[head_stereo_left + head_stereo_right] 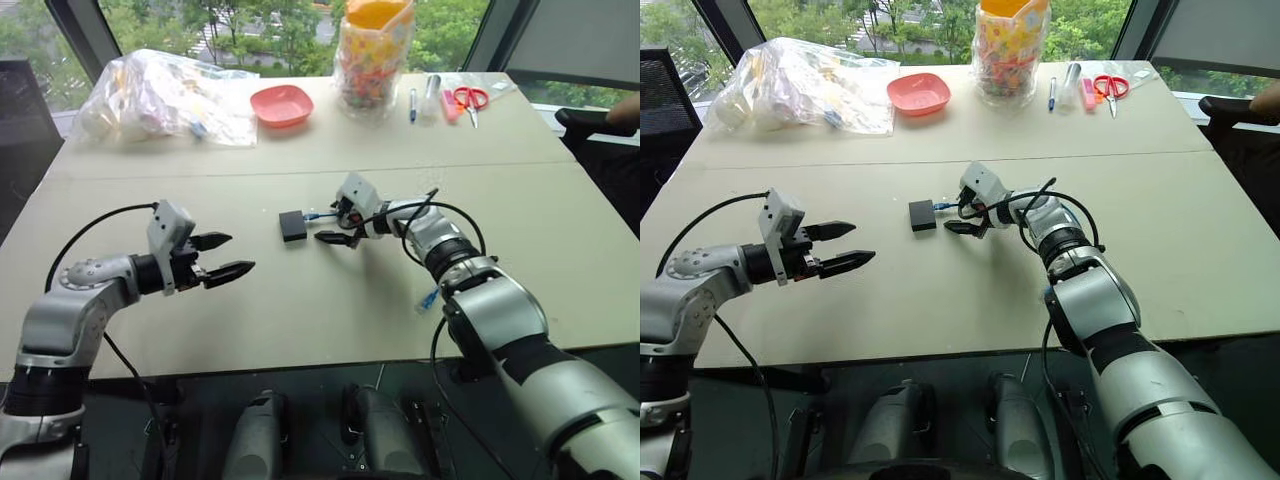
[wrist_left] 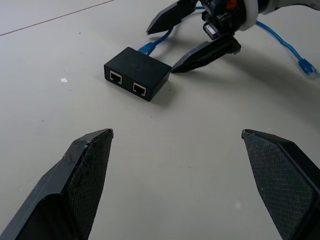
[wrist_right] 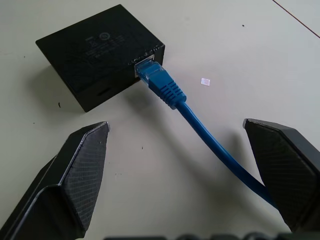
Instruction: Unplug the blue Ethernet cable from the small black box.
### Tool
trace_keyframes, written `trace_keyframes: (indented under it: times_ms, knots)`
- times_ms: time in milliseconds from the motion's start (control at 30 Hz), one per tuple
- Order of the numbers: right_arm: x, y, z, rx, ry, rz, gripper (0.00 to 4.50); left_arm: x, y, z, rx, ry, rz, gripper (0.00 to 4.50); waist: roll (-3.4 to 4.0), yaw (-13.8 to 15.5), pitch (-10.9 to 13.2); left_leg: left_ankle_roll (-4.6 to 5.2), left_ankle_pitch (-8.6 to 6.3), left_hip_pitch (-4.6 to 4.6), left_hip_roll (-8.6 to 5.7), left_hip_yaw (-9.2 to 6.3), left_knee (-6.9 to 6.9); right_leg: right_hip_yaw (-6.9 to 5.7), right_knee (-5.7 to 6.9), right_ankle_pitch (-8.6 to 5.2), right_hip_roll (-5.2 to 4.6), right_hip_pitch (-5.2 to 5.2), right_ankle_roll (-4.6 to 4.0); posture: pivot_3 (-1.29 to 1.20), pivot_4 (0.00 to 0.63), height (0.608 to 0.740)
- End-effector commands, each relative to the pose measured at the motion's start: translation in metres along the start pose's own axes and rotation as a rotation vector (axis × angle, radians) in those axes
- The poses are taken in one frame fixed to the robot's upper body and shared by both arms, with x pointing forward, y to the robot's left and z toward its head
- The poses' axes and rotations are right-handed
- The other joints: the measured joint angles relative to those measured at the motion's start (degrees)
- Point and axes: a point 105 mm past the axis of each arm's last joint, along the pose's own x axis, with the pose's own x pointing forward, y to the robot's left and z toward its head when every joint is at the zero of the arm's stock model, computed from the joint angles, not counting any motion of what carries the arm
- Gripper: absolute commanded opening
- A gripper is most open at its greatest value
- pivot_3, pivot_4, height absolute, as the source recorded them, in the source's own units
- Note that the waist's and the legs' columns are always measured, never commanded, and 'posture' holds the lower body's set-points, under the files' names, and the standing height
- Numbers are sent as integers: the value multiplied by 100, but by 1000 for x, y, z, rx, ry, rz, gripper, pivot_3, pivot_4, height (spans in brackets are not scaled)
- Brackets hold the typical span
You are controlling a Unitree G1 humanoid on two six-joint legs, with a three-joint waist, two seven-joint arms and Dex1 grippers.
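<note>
The small black box (image 1: 293,225) lies flat near the middle of the table (image 1: 300,310). The blue Ethernet cable (image 3: 165,87) is plugged into the box's side port. From there it runs under my right wrist to a loose plug (image 1: 428,298) near the front. My right gripper (image 1: 330,225) is open just right of the box, one finger on each side of the cable near its plug, touching neither. My left gripper (image 1: 240,252) hovers open and empty to the left of the box. It faces the box's two empty ports (image 2: 125,82).
At the back of the table are a clear plastic bag (image 1: 165,95), a pink bowl (image 1: 281,104), a jar of colourful items (image 1: 374,55), pens (image 1: 413,103) and red scissors (image 1: 470,98). A dark chair (image 1: 590,125) stands beyond the right edge.
</note>
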Motion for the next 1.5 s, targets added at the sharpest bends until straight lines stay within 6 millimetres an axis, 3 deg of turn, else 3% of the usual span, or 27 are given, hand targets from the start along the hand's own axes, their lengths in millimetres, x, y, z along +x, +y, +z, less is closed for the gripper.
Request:
trace_keyframes:
  times_ms: [33,233,367,533,700,967,1233,1333,1500]
  knots:
    - [12,10,13,-76,7,29,3089,-10,-1,12,29,-47,44,4317,1,-14,0,0,0,12,2,0,-1,1,1,0,1,8,-1,0,150,740]
    - [20,23,26,-206,0,90,14,-11,3,8,17,-36,74,4317,2,3,1,-4,-2,52,28,1,-3,1,1,-11,7,38,-23,0,150,740]
    - [11,1,44,-351,-52,-58,14,-8,15,6,21,-30,90,4317,5,28,2,-4,-2,48,27,4,-5,3,0,-11,6,34,-23,0,150,740]
    - [-12,-29,67,-601,-125,-301,14,1,45,21,-1,-113,141,4317,5,64,3,-4,-1,34,15,5,-6,3,-5,-11,-3,29,-24,0,150,740]
    - [-51,-35,94,-943,-300,-484,14,28,75,85,-200,-369,-22,4317,-6,79,4,-5,4,13,-12,9,-2,0,-6,-8,-6,20,-13,0,150,740]
    - [-72,-35,114,-1083,-385,-625,14,71,63,118,-221,-377,-263,4317,-8,-117,3,-2,4,17,-16,27,-14,3,-5,-3,0,19,9,0,150,740]
    - [-79,-30,122,-1116,-417,-657,14,97,53,128,-220,-380,-288,4317,-10,-121,3,-3,6,17,-14,22,-12,3,-3,-4,-1,20,10,0,150,740]
    - [-78,-27,120,-1116,-415,-652,0,100,51,131,-229,-399,-295,3443,-10,-119,3,-3,6,17,-15,22,-11,3,-4,-3,-2,20,10,0,150,740]
    - [-77,-24,117,-1115,-406,-648,0,101,51,132,-234,-405,-301,1317,-10,-119,3,-3,6,17,-15,21,-11,3,-3,-3,-2,20,10,0,150,740]
